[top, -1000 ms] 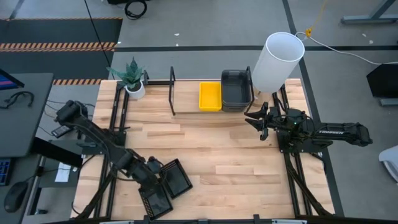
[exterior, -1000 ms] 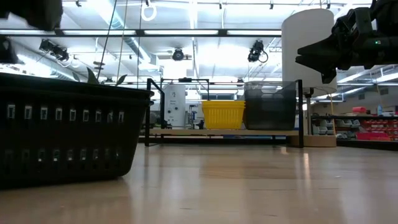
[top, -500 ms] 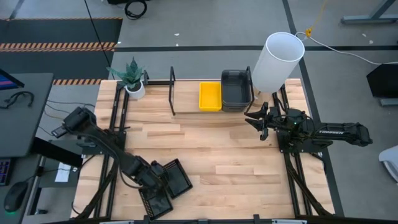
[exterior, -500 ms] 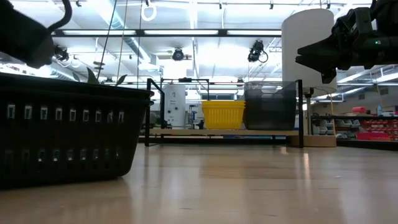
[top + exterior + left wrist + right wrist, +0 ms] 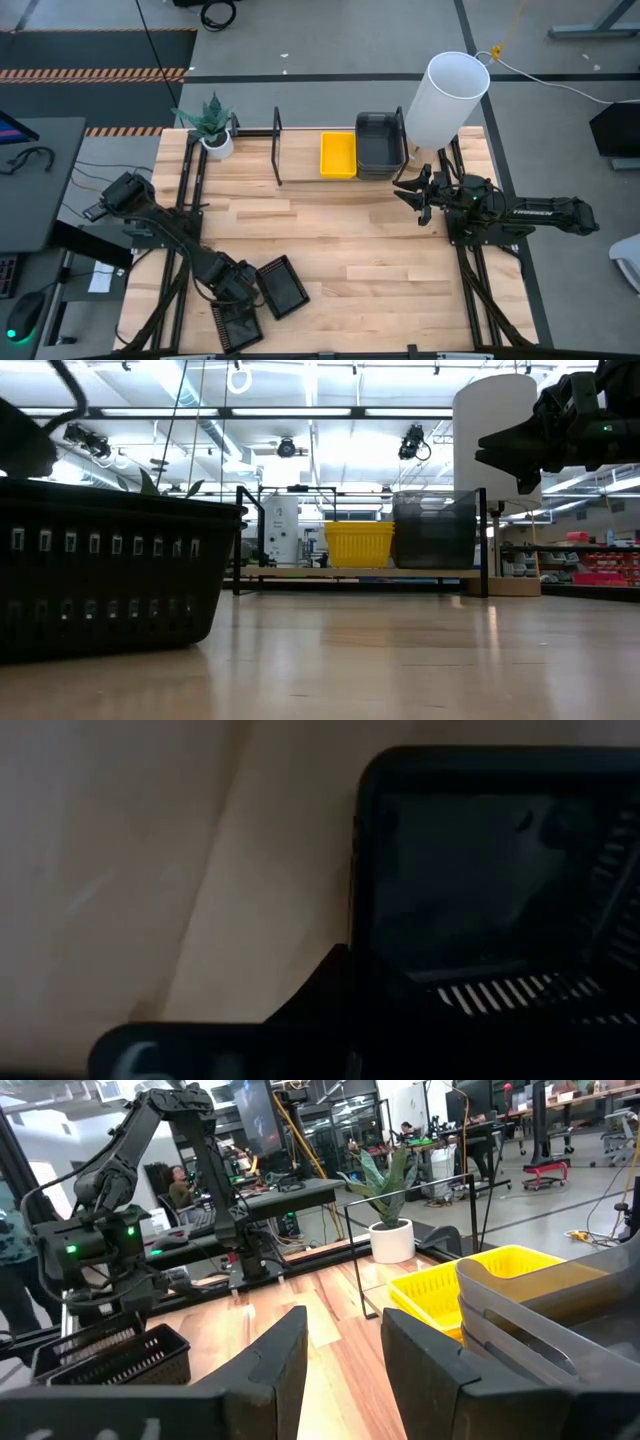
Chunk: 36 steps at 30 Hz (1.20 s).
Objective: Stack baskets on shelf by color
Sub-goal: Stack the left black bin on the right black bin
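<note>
Near the surface's (image 5: 400,260) front edge, the left tool (image 5: 238,295) has clamped down on the rim of one black basket (image 5: 237,325), a second black basket (image 5: 281,285) lying just beside it. Both await stacking. Farther back, the right tool (image 5: 412,193) hovers half open and empty before the shelf (image 5: 300,170), where a yellow basket (image 5: 338,154) and grey basket (image 5: 380,142) already sit.

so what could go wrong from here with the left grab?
1. The left gripper is shut at the black baskets, two lying close together near the table's front edge; lifting one may drag its neighbour.
2. The grip looks to be on a rim, so the basket may tilt or slip.
3. The right gripper waits beside the shelf, clear of the likely drop-off path.
</note>
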Motion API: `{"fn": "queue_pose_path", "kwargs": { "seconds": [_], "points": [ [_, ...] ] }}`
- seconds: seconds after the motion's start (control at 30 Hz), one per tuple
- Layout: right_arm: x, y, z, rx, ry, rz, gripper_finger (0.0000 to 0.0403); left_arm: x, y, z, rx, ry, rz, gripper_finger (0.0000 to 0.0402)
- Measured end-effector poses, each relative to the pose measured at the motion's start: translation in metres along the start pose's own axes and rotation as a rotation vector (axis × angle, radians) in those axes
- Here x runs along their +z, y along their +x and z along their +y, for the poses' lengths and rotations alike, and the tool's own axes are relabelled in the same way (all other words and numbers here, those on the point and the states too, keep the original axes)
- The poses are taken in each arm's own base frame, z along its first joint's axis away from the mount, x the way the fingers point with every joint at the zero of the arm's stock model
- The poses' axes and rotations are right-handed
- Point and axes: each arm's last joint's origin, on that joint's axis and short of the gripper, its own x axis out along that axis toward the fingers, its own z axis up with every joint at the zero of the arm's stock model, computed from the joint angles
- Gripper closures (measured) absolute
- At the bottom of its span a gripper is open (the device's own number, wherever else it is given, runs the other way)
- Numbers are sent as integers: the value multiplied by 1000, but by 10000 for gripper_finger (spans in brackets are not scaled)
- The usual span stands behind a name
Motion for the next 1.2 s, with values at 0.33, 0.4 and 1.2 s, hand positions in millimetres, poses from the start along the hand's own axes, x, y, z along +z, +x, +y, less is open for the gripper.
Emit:
{"fn": "queue_pose_path", "kwargs": {
  "seconds": [0.33, 0.4, 1.2],
  "points": [
    [0, 0, 0, 0, 0, 0, 267, -25, -58, 17, -111, 4, -135, 394],
    [0, 0, 0, 0, 0, 0, 267, -27, -70, 21, -141, 11, -196, 394],
    [0, 0, 0, 0, 0, 0, 267, 48, -104, 54, -280, -11, -493, 393]
  ]
}}
